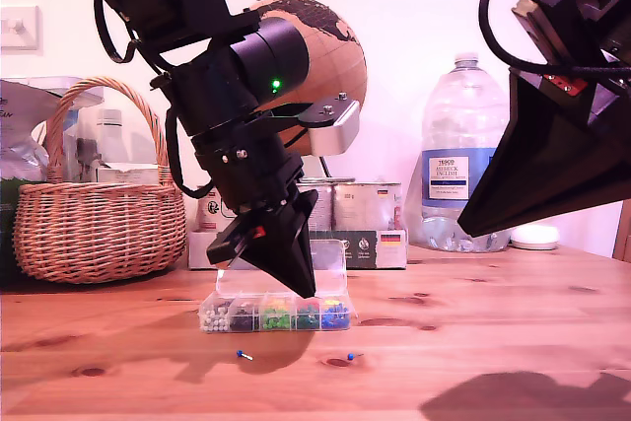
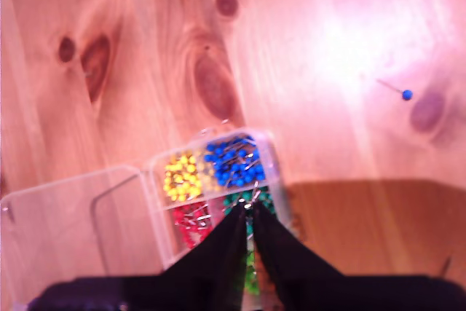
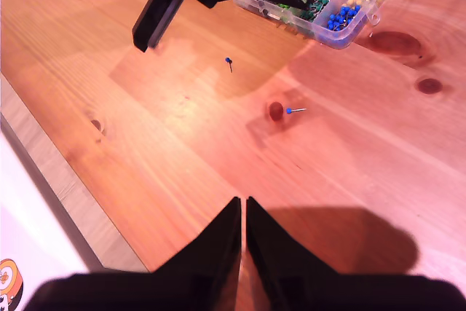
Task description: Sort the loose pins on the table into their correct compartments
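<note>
Two loose blue ball-headed pins with thin metal shafts lie flat on the orange-brown pine table (image 1: 513,342), in front of the clear plastic compartment box (image 1: 279,314) as the exterior view shows it. The first blue pin (image 1: 243,354) lies toward the exterior view's left; the second blue pin (image 1: 352,356) lies toward its right, beside a dark knot. They are well apart from each other and from the box. No white or green loose pin can be made out.

My first gripper (image 1: 307,290) points down over the box, its tips just above the green-pin compartment (image 2: 251,198). Its jaws are nearly closed; a green speck at the tips may be a pin, but this cannot be confirmed.

My second gripper (image 3: 242,205) is raised at the exterior view's right, clear of the table, jaws drawn to a narrow slit and holding nothing.

Governing relation: in the second wrist view both pins lie ahead of the second gripper, between it and the box. The second blue pin (image 3: 289,111) is the nearer; its shaft runs crosswise to the approach line. The first blue pin (image 3: 228,60) lies farther on, near the first gripper, shaft roughly along that line. Judged target: the blue-pin compartment (image 2: 234,159) at the box end.
</note>
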You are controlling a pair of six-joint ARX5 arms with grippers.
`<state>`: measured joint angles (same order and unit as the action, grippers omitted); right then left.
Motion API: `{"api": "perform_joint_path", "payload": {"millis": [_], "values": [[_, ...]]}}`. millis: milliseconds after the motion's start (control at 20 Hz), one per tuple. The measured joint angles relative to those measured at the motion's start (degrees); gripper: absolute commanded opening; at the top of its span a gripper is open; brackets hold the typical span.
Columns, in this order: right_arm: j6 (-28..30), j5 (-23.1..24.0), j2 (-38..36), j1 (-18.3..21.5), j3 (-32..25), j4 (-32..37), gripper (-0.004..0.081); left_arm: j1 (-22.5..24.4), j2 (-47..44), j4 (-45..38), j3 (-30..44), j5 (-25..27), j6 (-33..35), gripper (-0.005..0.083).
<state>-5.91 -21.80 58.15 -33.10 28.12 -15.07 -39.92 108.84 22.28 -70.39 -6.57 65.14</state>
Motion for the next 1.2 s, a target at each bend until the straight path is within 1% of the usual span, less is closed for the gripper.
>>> {"api": "perform_joint_path", "payload": {"millis": [350,450,500,600,650,700,850,1000,1050,1200], "values": [[0.0,-0.3,0.0,0.0,0.0,0.1,-0.0011,0.3,0.0,0.0,0.0,0.5,0.7,-0.0018],[0.0,-0.3,0.0,0.0,0.0,0.1,-0.0011,0.3,0.0,0.0,0.0,0.6,0.7,-0.0002],[0.0,-0.3,0.0,0.0,0.0,0.1,-0.001,0.3,0.0,0.0,0.0,0.6,0.8,0.0025],[0.0,-0.3,0.0,0.0,0.0,0.1,-0.001,0.3,0.0,0.0,0.0,0.6,1.1,0.0109],[0.0,-0.3,0.0,0.0,0.0,0.1,-0.001,0.3,0.0,0.0,0.0,0.6,1.1,0.0132],[0.0,-0.3,0.0,0.0,0.0,0.1,-0.0011,0.3,0.0,-0.1,0.0,0.6,1.1,0.0133],[0.0,-0.3,0.0,0.0,0.0,0.1,-0.001,0.3,0.0,-1.2,0.0,1.7,1.1,0.0123],[0.0,-0.3,0.0,0.0,0.0,0.1,-0.0011,0.3,0.0,-1.1,0.0,3.3,1.1,-0.001],[0.0,-0.3,0.0,0.0,0.0,0.1,-0.001,0.3,0.0,-0.9,-0.1,3.7,1.0,-0.0022],[0.0,-0.3,0.0,0.0,0.0,0.1,-0.0011,0.2,0.0,0.6,-1.7,4.6,-2.1,-0.0022]]}}
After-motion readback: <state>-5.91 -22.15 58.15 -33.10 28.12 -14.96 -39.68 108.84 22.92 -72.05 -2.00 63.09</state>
